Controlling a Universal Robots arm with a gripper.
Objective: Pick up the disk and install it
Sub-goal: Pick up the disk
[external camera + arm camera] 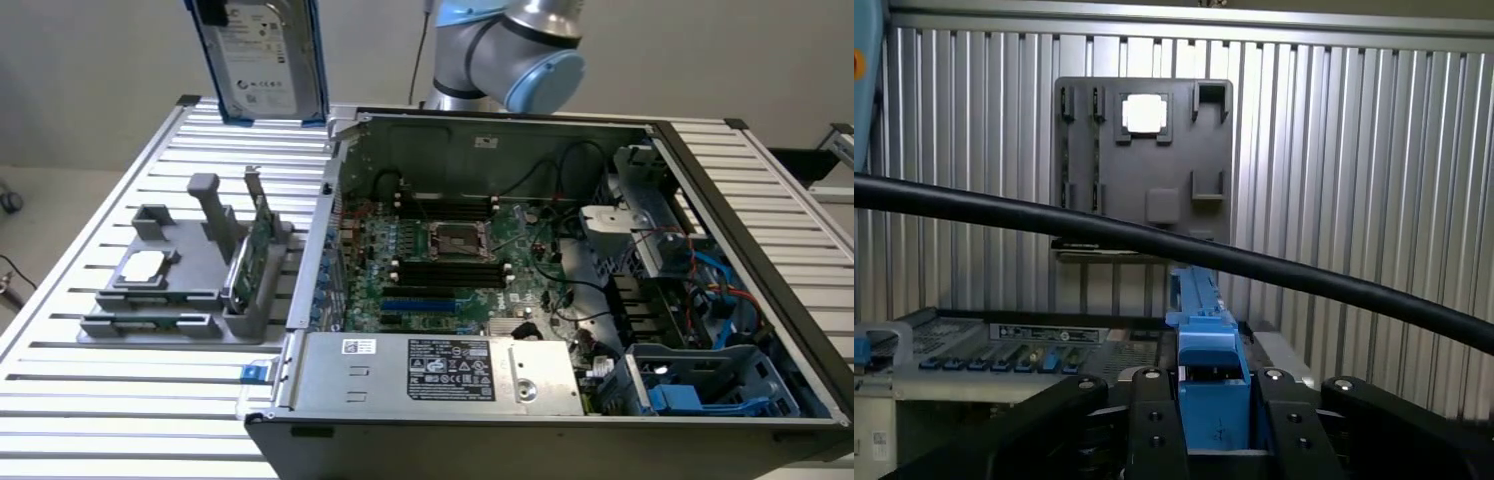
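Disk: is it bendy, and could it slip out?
Probably stiff and heavy for its size: the disk is a flat metal slab, hanging straight. It might slip, since the end effector pinches only its smooth blue plastic frame.

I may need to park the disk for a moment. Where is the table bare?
Bare table slats lie in front of the grey fixture, and behind it, below the raised disk. A strip runs along the exterior view's right of the open case. Inside the case: crowded with boards and cables.

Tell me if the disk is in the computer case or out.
Out: the gripper holds the disk upright in the air, outside the case.
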